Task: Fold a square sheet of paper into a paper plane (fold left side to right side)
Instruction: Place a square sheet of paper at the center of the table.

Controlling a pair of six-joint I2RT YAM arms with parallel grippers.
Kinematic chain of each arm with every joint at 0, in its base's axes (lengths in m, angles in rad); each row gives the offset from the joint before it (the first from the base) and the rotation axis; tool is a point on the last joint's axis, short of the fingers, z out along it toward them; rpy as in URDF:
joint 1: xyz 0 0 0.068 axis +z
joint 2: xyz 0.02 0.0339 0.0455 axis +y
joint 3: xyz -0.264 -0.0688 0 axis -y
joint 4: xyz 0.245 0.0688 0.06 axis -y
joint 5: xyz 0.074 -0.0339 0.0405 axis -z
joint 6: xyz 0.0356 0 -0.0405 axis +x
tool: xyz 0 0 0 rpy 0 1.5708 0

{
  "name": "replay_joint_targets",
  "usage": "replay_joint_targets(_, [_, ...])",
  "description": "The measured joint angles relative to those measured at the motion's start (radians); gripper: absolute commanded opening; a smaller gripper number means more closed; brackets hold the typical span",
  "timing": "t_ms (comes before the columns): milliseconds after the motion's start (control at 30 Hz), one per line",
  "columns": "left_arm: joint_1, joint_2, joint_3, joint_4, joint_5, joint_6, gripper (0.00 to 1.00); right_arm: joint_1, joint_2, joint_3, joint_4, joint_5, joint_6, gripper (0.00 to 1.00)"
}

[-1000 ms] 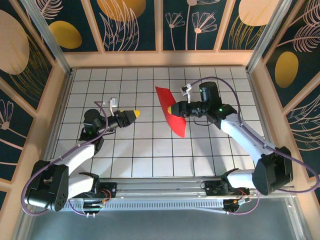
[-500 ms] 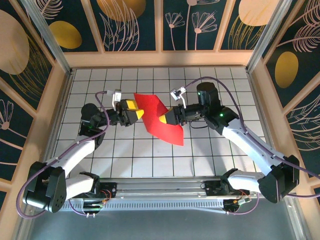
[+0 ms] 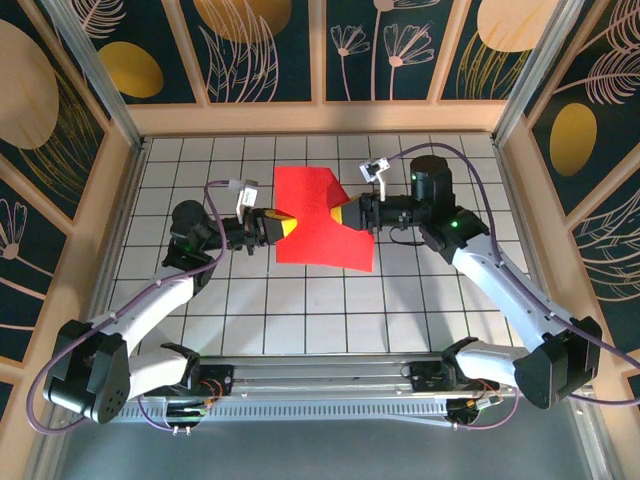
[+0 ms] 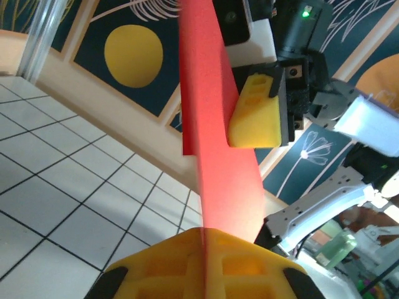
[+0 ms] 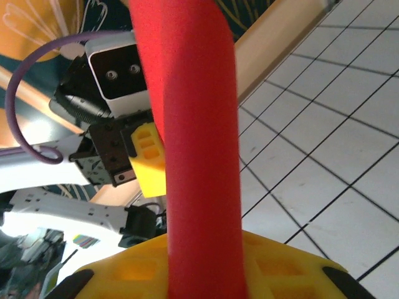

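Clamping the square sheet of paper [image 3: 312, 198], the left gripper [image 3: 286, 228] holds one side; the right gripper [image 3: 342, 216] pinches the other. It hangs aloft.

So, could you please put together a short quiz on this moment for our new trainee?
1. The left gripper and right gripper flank the square sheet of paper. Which grips it? A) the left alone; B) the right alone; C) both.
2. True or false: the paper is already a slim pointed dart.
3. Fill in: in the top view, the right gripper holds the sheet at its ___ side.

Key: 1 C, each pinches the sheet between its yellow fingers. 2 False, it is a broad, open sheet. 3 Right.
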Motion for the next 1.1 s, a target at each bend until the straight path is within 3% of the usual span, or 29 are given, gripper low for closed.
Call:
replay_joint_targets(233, [0.000,0.094,0.045,-0.144,-0.071,0.008,0.00,-0.064,-0.048,-0.034,-0.045,0.198,-0.011,0.71])
replay_joint_targets(400, [-0.002,0.218,0.036,-0.200,-0.116,-0.020,0.00,-0.153,-0.072,-0.106,-0.087,0.400,0.015,0.76])
replay_joint_targets(567, [-0.008,0.366,0.026,-0.257,-0.163,-0.035,0.00,-0.168,-0.063,-0.193,-0.121,0.549,0.037,0.78])
replay_joint_targets(667, [-0.010,0.466,0.026,-0.292,-0.188,-0.036,0.00,-0.168,-0.043,-0.258,-0.114,0.579,0.057,0.73])
replay_joint_targets(833, [-0.010,0.602,0.032,-0.378,-0.254,-0.028,0.00,-0.158,0.024,-0.356,-0.072,0.580,0.111,0.50])
replay_joint_targets(1100, [-0.011,0.614,0.048,-0.453,-0.307,-0.007,0.00,-0.066,0.244,-0.334,-0.019,0.564,0.164,0.27])
